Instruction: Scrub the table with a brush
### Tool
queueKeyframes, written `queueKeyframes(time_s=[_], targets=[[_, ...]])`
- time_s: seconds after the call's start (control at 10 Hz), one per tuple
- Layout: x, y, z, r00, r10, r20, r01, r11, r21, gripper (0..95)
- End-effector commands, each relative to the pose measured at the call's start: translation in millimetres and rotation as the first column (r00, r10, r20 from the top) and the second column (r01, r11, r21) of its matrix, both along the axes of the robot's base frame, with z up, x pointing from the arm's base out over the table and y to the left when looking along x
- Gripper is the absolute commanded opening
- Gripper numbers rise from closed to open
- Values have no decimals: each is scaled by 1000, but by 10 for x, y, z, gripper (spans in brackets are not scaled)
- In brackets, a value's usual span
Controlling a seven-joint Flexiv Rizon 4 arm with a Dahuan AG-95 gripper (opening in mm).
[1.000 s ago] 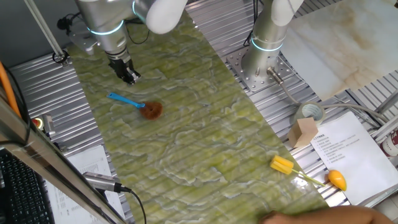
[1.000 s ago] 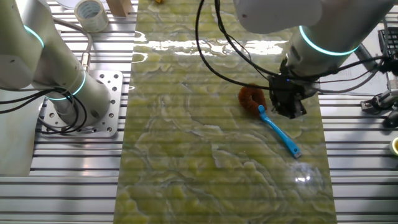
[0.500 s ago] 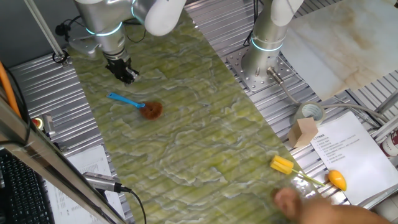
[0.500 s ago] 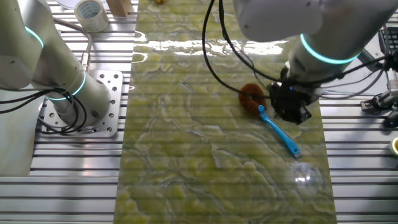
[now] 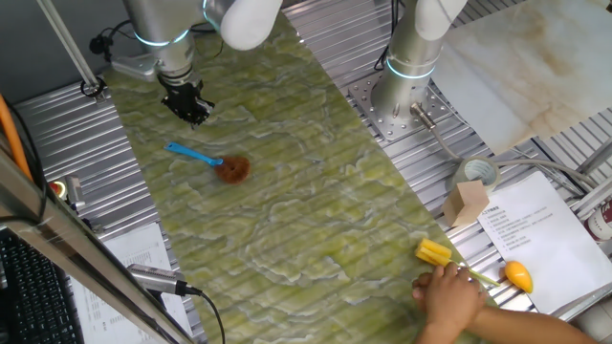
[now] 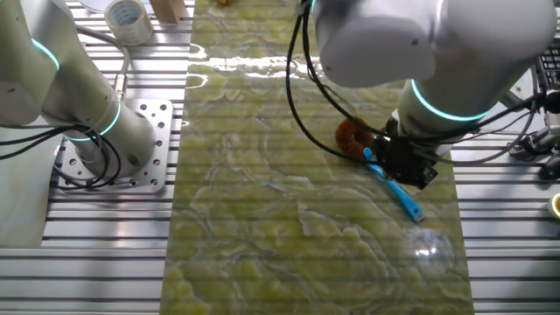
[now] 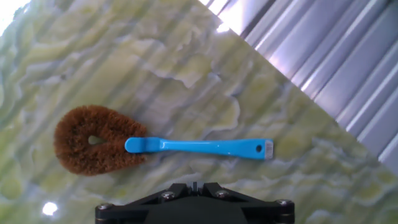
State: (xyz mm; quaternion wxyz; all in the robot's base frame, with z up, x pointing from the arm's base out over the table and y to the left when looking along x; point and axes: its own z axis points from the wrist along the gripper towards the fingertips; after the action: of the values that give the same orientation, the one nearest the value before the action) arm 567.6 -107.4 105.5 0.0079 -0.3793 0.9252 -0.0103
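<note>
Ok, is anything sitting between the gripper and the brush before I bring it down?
Nothing visible. The gripper hangs above the table, and the hand view shows the brush lying flat with bare surface all around it. The yellow-headed tool and a person's hand are at the far end, well away.

Yellow-headed tool: laid at the 5 o'clock corner of one fixed view, its orange end toward 3 o'clock
Tape roll: seen on grey ribbed metal, at 12 o'clock of the cardboard block
Printed sheet: spread at 3 o'clock of the block
White marble slab: placed at 2 o'clock
Keyboard: seen at 8 o'clock
</note>
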Motion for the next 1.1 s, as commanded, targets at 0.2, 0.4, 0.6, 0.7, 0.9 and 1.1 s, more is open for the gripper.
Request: queueKeyframes(time_s=[0.2, 0.4, 0.6, 0.7, 0.9, 1.1], targets=[[-12, -8, -1, 999, 33, 41, -32, 999, -20, 0], [-12, -8, -1, 992, 124, 12, -124, 992, -5, 0], [-12, -8, -1, 990, 138, -4, -138, 990, -11, 0], [-12, -8, -1, 988, 151, -7, -152, 988, -28, 0], [-12, -8, -1, 981, 194, -4, -194, 981, -13, 0], [-12, -8, -1, 979, 205, -8, -205, 978, -26, 0]])
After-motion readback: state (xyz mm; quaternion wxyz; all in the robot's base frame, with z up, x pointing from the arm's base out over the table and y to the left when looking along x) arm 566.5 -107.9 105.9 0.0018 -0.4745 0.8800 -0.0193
